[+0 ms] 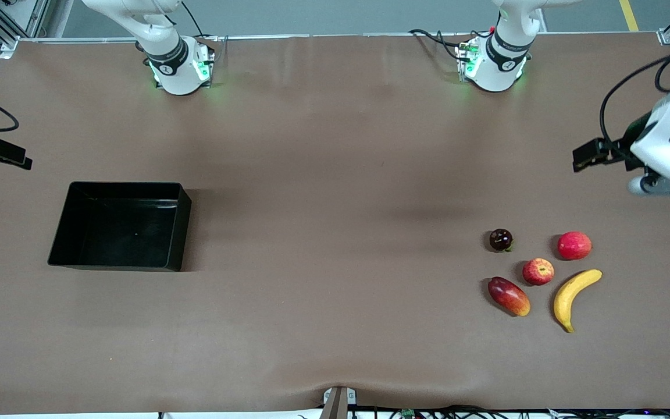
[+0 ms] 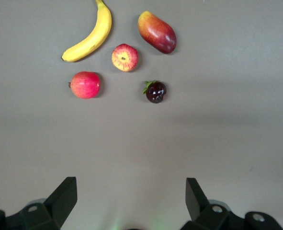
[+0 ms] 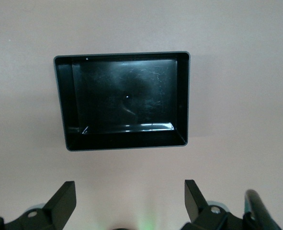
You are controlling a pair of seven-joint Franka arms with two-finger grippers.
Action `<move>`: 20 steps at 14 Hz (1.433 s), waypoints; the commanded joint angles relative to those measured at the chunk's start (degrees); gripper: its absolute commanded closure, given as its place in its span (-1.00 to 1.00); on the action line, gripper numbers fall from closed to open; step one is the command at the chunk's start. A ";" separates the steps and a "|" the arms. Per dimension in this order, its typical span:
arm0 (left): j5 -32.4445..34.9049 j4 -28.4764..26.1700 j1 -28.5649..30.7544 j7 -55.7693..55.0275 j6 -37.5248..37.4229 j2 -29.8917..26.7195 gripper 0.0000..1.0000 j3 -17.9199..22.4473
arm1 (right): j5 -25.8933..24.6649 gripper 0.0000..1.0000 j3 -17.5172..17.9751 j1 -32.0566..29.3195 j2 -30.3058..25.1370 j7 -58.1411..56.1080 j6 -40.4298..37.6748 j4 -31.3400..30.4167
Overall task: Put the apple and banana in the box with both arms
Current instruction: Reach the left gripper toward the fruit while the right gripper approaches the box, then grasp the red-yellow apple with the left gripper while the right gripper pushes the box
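Observation:
The apple (image 1: pixel 538 271), small and red with yellowish streaks, lies in a cluster of fruit toward the left arm's end of the table. The yellow banana (image 1: pixel 573 297) lies beside it, slightly nearer the front camera. The black box (image 1: pixel 184 233) stands empty toward the right arm's end. My left gripper (image 1: pixel 588 156) is open and empty, high over the table near the fruit; its wrist view shows the apple (image 2: pixel 124 57) and banana (image 2: pixel 89 38) past the gripper (image 2: pixel 130 194). My right gripper (image 1: pixel 15 157) is open and empty, raised near the box (image 3: pixel 127 139), which lies past the gripper (image 3: pixel 130 196).
A pinkish-red round fruit (image 1: pixel 574 245), a dark purple round fruit (image 1: pixel 501 239) and a red-orange mango-like fruit (image 1: pixel 508 295) lie close around the apple. The table has a smooth brown top. A mount sticks up at the table's front edge (image 1: pixel 338 401).

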 commanded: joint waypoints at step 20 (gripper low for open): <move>3.48 -7.20 1.71 -3.61 23.82 16.97 -1.00 -0.11 | 4.10 -1.00 0.86 -14.86 21.63 -18.58 22.92 -4.44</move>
